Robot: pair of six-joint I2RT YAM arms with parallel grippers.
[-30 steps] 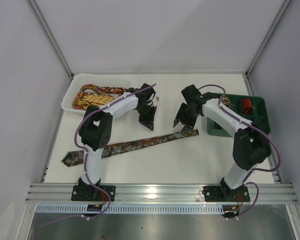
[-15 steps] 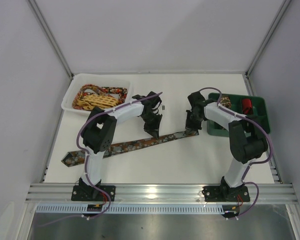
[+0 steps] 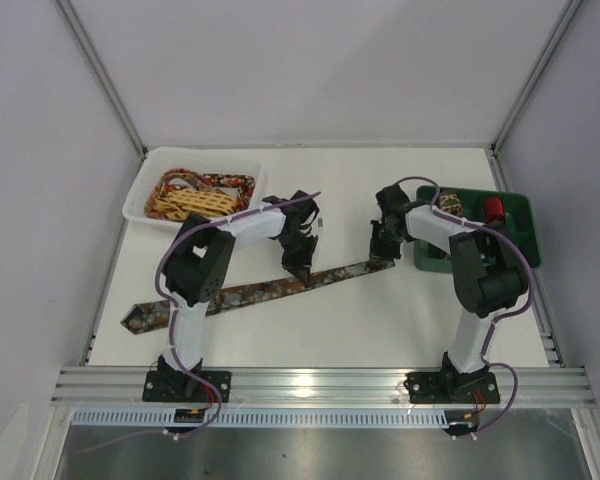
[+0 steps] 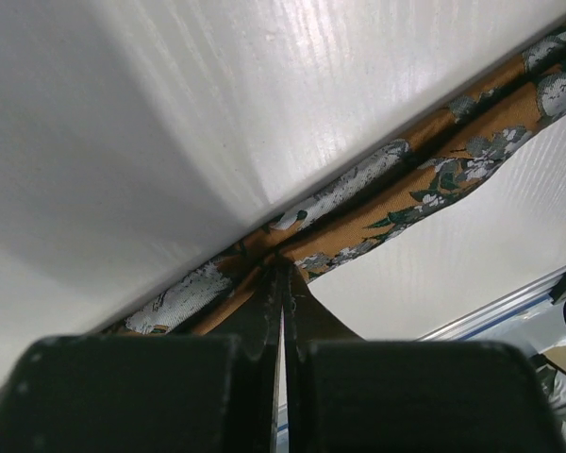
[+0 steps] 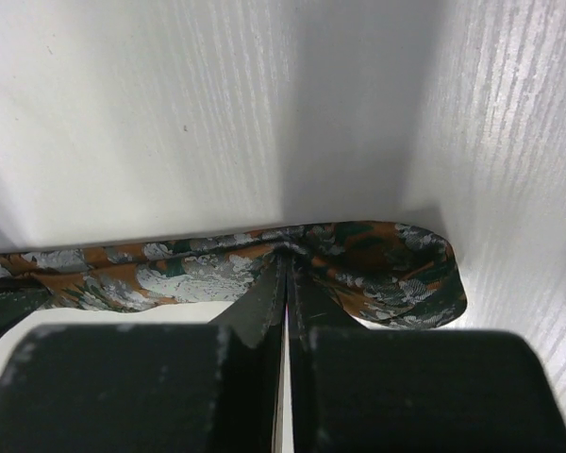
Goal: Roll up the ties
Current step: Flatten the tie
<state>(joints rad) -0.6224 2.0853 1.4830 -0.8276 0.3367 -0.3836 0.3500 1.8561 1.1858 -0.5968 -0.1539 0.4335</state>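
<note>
Fingers (image 4: 260,316) of the left gripper (image 3: 300,264) are pinched shut on the brown tie (image 3: 240,293) near its middle, and the right gripper (image 3: 382,256) is closed on its right end. That tie is laid flat across the table (image 3: 360,320), not yet rolled. Two coils (image 3: 450,206) are seen in the green bin (image 3: 512,198) at right. More ties (image 3: 195,200) are left loose in the white tray (image 3: 138,205), far left.

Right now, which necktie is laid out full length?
The brown-and-orange mottled fabric tie, stretched diagonally across the white table. The yellow-lattice tie lies heaped in the white tray; the red rolled tie sits in the green bin.
</note>
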